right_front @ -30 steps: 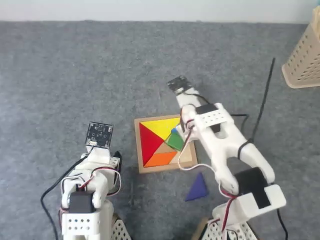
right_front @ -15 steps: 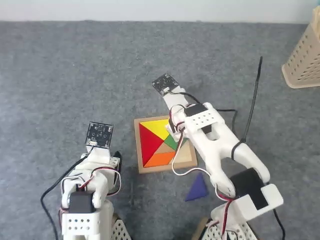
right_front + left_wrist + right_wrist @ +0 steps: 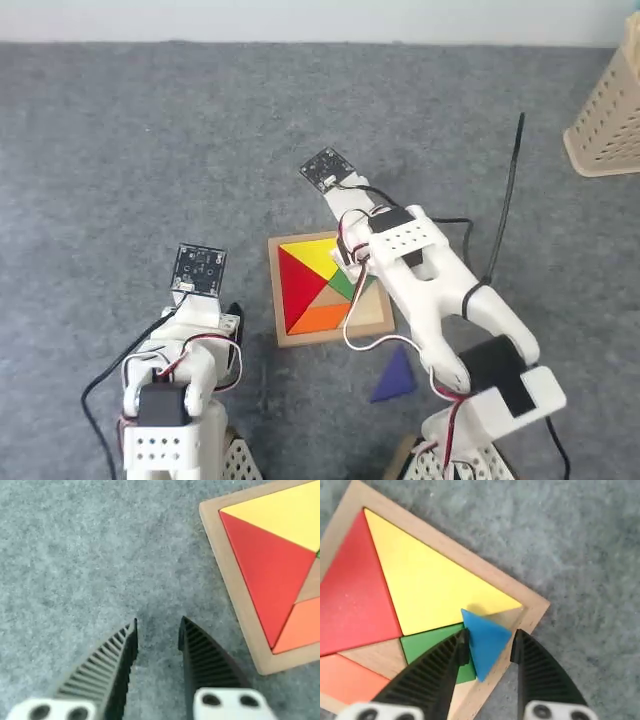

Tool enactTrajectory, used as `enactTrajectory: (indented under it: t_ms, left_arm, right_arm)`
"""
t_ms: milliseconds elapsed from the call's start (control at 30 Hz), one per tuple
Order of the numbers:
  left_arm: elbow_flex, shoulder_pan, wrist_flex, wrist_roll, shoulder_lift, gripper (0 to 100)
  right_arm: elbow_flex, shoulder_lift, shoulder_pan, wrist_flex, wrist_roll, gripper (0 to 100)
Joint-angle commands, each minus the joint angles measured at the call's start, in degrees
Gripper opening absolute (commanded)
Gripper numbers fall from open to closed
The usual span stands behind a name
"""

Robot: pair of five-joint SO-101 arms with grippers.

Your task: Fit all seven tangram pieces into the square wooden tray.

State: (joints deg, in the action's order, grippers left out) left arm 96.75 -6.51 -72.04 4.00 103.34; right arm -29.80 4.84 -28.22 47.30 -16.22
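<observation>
The square wooden tray (image 3: 281,337) lies on the grey carpet between the arms and holds a red triangle (image 3: 355,595), a yellow triangle (image 3: 430,575), a green piece (image 3: 435,645) and an orange piece (image 3: 342,680). My right gripper (image 3: 490,642) hangs over the tray's corner beside the yellow triangle, shut on a small blue triangle (image 3: 485,637) that it holds tilted. A purple triangle (image 3: 395,375) lies on the carpet in front of the tray. My left gripper (image 3: 157,627) stands open and low over bare carpet, beside the tray's rim (image 3: 235,605), with nothing between its fingers.
A woven basket (image 3: 610,110) stands at the far right edge. A black cable (image 3: 510,220) runs behind the right arm (image 3: 420,270), which covers the tray's right side. Open carpet lies to the left of and behind the tray.
The right arm has swung left and farther over the tray with the blue triangle. The green piece, tilted a second ago, now lies flat. The left arm is still.
</observation>
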Motion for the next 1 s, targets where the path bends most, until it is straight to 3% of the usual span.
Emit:
enactTrajectory:
  t_ms: [0,267,467,733,967]
  left_arm:
    - [-0.2,0.0,-0.3,-0.4,0.9,13]
    - [-0.2,0.0,-0.3,-0.4,0.9,13]
    - [-0.2,0.0,-0.3,-0.4,0.9,13]
    - [-0.2,0.0,-0.3,-0.4,0.9,13]
    - [-0.2,0.0,-0.3,-0.4,0.9,13]
  right_arm:
    - [1.6,1.9,-0.8,-1.2,-0.8,14.4]
    - [3.3,3.7,-0.6,-0.8,-0.4,14.0]
    - [3.4,3.3,-0.5,-0.8,-0.4,0.4]
    - [3.5,3.1,-0.1,-0.7,-0.3,1.2]
    - [3.2,-5.8,3.6,3.0,4.4,0.7]
